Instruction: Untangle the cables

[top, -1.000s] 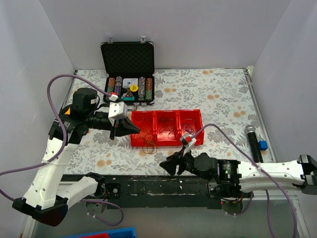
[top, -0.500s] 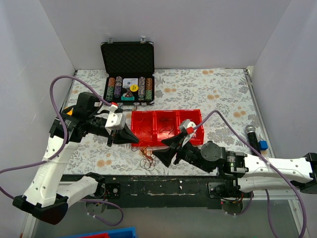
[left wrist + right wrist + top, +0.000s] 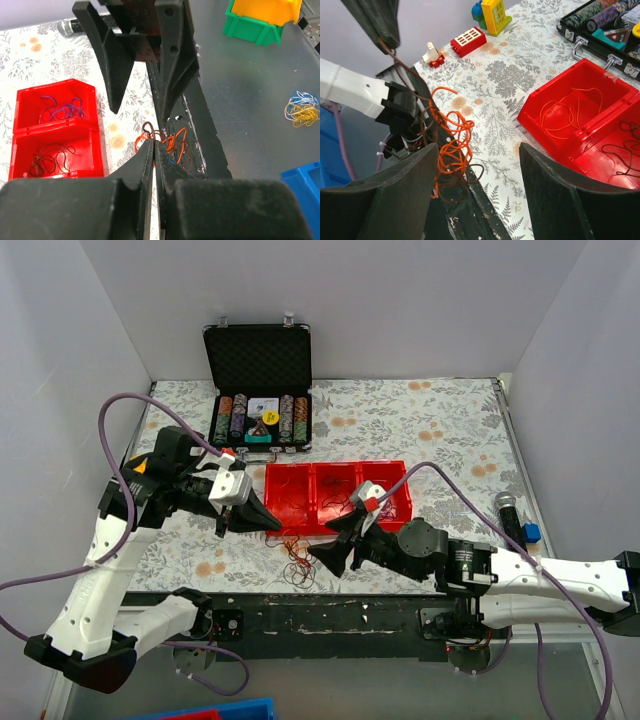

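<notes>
Left claw (image 3: 154, 145) is pinched tight on a dark strand of the clump of hair-thin wires (image 3: 451, 150). They're mostly coppery orange, with a few brown loops mixed in. The springy tangle dangles from that claw right at the table's front edge, over the black metal rail (image 3: 300, 608) and just in front of the glossy red plastic three-pocket bin (image 3: 337, 465). Each pocket has a few loose curly wires in it. Right claw (image 3: 479, 147) is gaping wide, matte black wedge fingers, with the tangle just beside one of them. Can't tell if it touches. Flowery cloth (image 3: 420, 430) underneath.
</notes>
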Tool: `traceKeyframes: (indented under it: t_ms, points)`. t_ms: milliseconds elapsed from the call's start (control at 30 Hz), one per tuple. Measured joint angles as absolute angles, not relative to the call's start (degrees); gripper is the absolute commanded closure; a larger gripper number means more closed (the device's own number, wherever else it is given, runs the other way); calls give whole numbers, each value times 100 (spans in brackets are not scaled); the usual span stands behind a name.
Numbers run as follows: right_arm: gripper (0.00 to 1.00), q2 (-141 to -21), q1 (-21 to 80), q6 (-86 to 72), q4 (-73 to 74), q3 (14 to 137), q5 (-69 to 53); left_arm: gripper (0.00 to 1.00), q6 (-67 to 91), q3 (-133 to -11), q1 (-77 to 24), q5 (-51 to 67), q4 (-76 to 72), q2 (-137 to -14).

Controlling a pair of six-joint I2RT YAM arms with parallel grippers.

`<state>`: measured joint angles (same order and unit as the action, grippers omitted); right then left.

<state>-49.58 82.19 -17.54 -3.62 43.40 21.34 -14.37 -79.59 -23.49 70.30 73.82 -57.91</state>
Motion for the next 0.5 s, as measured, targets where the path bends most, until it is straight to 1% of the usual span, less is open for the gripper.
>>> traceKeyframes:
  t_ms: [233,300,333,400,500]
  points:
    - [37,-5586,7891,-1662,-283,4582,1761,100,-1435,-8062,-2377,7142,7404,-5771]
    - [43,-5627,7767,-1660,-287,4582,1623,100,-1435,-8062,-2377,7144,7408,-5760]
    - [48,-5634,7706,-1664,-292,4582,1555,100,-1435,-8062,-2377,7144,7411,-5754]
    - [55,-5636,7572,-1678,-311,4587,1400,100,-1435,-8062,-2377,7144,7413,-5743]
    - [56,-5658,7446,-1732,-355,4598,1221,100,-1428,-8062,-2381,7144,7408,-5719]
